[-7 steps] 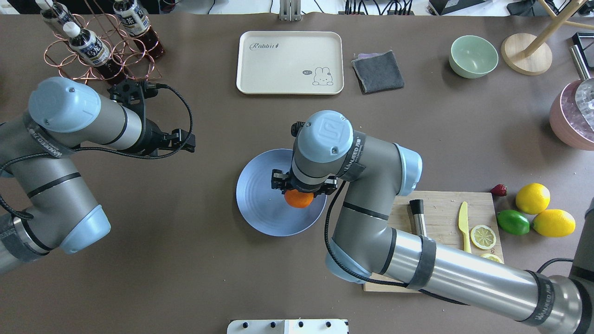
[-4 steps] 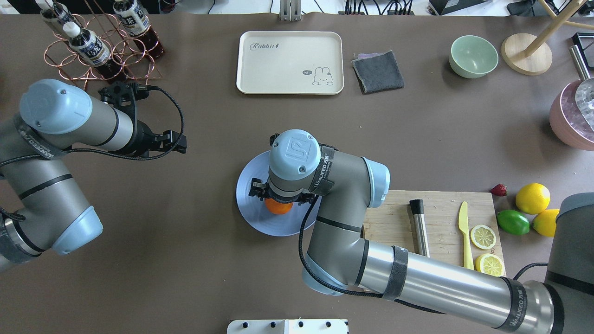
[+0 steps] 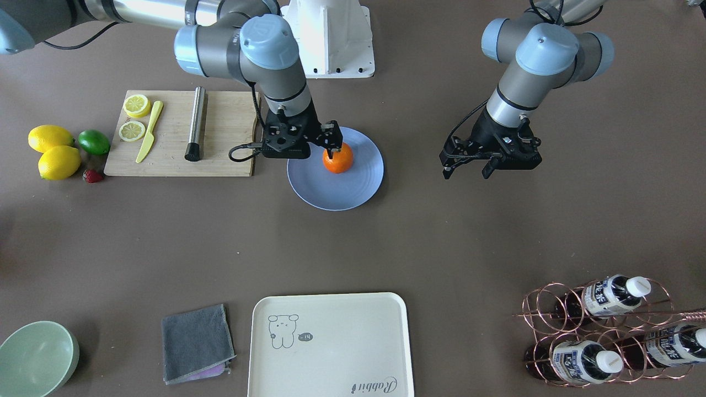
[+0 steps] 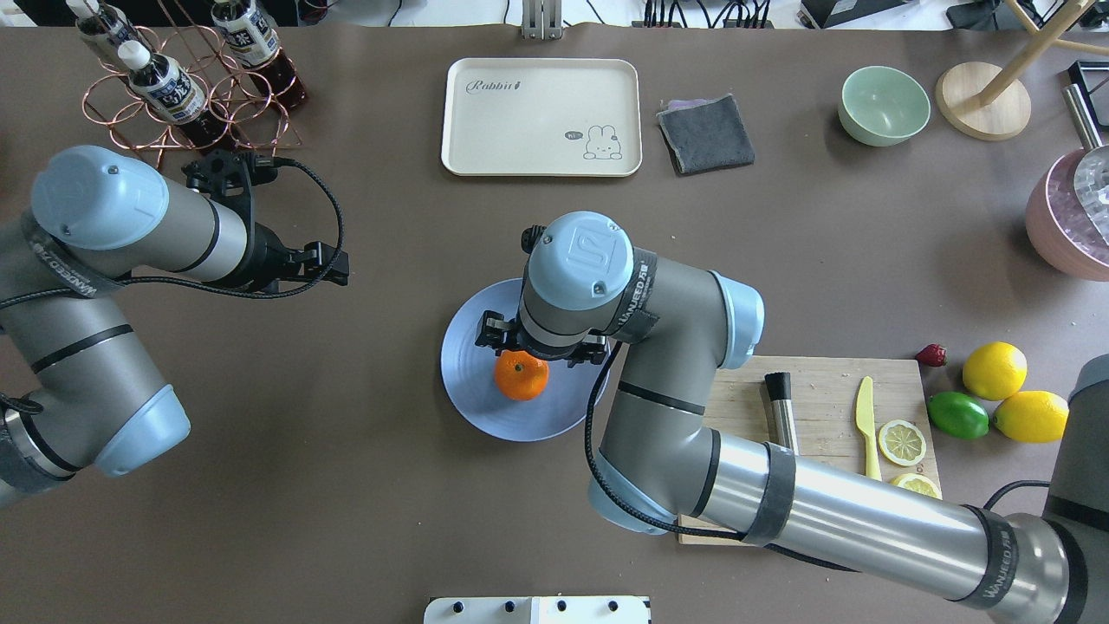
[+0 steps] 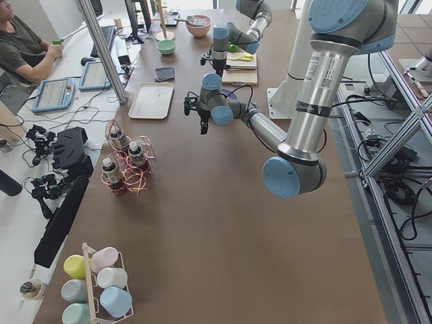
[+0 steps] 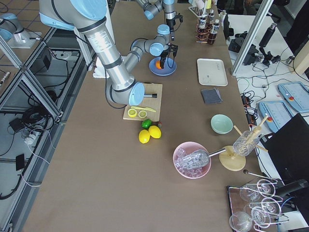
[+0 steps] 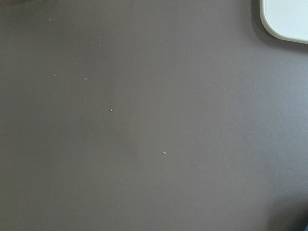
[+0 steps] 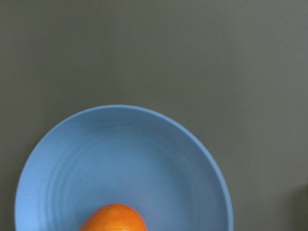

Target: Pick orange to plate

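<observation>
The orange [image 4: 522, 376] lies on the light-blue plate [image 4: 472, 400], a little to the robot's side of its middle, stem dimple up. In the front-facing view the orange [image 3: 337, 159] sits on the plate [image 3: 353, 190] just under my right gripper [image 3: 330, 146]. That gripper hangs just above the fruit, open and with nothing held. The right wrist view shows the plate [image 8: 144, 144] with the orange's top [image 8: 113, 219] at the bottom edge. My left gripper [image 3: 466, 169] hovers open and empty over bare table, to the plate's left in the overhead view.
A cutting board [image 4: 823, 394] with a yellow knife, lemon slices and a metal cylinder lies right of the plate. Lemons [image 4: 994, 370], a lime [image 4: 957, 415], a cream tray [image 4: 541, 117], a grey cloth [image 4: 706, 133], a green bowl [image 4: 883, 105] and a bottle rack [image 4: 186, 95] ring the table.
The right arm carried the orange left over the plate, went down, then rose without it; the orange stays on the plate. The left arm drew back slightly to the left.
</observation>
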Robot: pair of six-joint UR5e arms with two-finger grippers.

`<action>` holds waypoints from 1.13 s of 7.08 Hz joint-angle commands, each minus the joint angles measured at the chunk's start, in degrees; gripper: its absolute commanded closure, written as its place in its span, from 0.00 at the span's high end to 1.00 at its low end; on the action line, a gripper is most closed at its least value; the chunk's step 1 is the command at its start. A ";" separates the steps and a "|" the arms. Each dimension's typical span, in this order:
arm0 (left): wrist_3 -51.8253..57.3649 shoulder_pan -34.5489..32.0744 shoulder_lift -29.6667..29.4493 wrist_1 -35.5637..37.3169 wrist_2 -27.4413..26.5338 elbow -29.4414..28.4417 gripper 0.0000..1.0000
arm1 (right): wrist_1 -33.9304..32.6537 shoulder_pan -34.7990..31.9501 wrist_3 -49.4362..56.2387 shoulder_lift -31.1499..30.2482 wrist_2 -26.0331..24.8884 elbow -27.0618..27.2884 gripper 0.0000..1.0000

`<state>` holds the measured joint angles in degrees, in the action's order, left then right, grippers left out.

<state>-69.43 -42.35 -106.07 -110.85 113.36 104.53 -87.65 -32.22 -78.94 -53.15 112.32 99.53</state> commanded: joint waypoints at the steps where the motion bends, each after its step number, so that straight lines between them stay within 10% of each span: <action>1: 3.22 -6.82 1.38 2.91 5.19 1.10 0.98 | -11.09 -13.86 15.13 -10.18 6.57 11.80 1.00; 5: 36.28 -27.62 16.03 2.83 18.77 -0.46 0.98 | -11.49 -37.67 60.08 -33.18 17.72 15.51 1.00; 8: 49.34 -38.84 23.16 3.01 28.93 -5.04 0.98 | -11.58 -55.80 92.13 -41.06 21.36 5.29 1.00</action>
<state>-25.97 -78.03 -85.97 -107.94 139.92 100.57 -99.22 -81.49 1.53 -92.14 132.90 109.84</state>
